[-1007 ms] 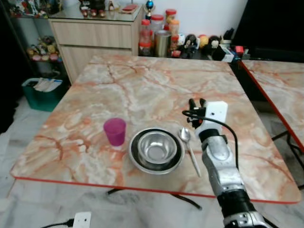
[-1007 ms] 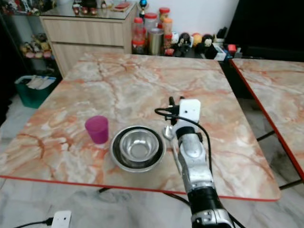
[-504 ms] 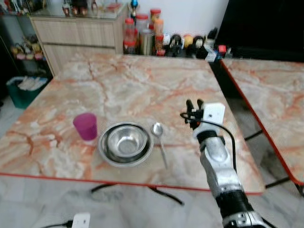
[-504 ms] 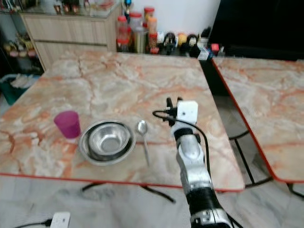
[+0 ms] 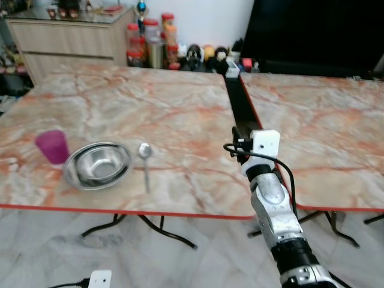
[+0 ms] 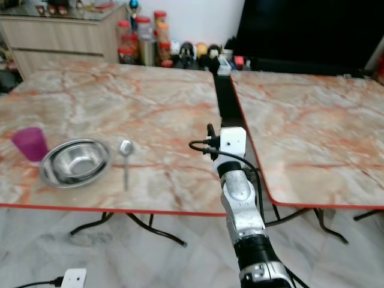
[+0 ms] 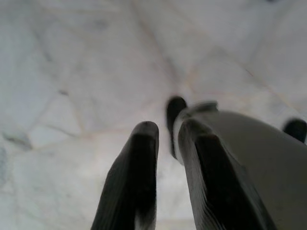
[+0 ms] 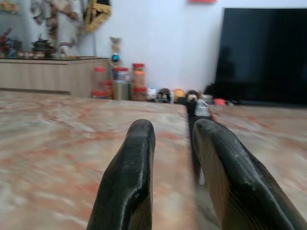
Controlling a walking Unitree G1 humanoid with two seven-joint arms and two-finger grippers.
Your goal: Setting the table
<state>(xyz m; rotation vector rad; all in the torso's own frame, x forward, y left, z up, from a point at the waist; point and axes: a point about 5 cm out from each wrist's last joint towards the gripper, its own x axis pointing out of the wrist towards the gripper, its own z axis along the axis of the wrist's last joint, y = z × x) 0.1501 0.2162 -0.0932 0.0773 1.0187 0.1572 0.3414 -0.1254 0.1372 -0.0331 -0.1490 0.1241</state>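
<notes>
The place setting sat near the front edge of the marble worktop (image 5: 150,102): a steel bowl (image 5: 98,164) nested on a dark plate, a spoon (image 5: 144,157) lying just beside it on the robot's right with its handle toward the front edge, and a magenta cup (image 5: 53,146) just beside the bowl on the left, all three apart from one another and untouched. Across the last second these things had slid from the centre of the head views to their left side while keeping the same arrangement, so the camera had swung to the right and the setting itself had not moved; a second marble worktop (image 5: 318,120) had come more fully into view across a dark gap. The right end effector (image 5: 240,139) was held up over that gap, well apart from the spoon, its two black fingers (image 8: 132,167) a little parted and holding nothing, much as it had been carried a second earlier. The left end effector (image 7: 165,158) hung idle over the pale marble floor (image 7: 72,72), fingers slightly parted and empty. By my reading, this setting was finished and the robot was turning away, perhaps toward the neighbouring worktop.
</notes>
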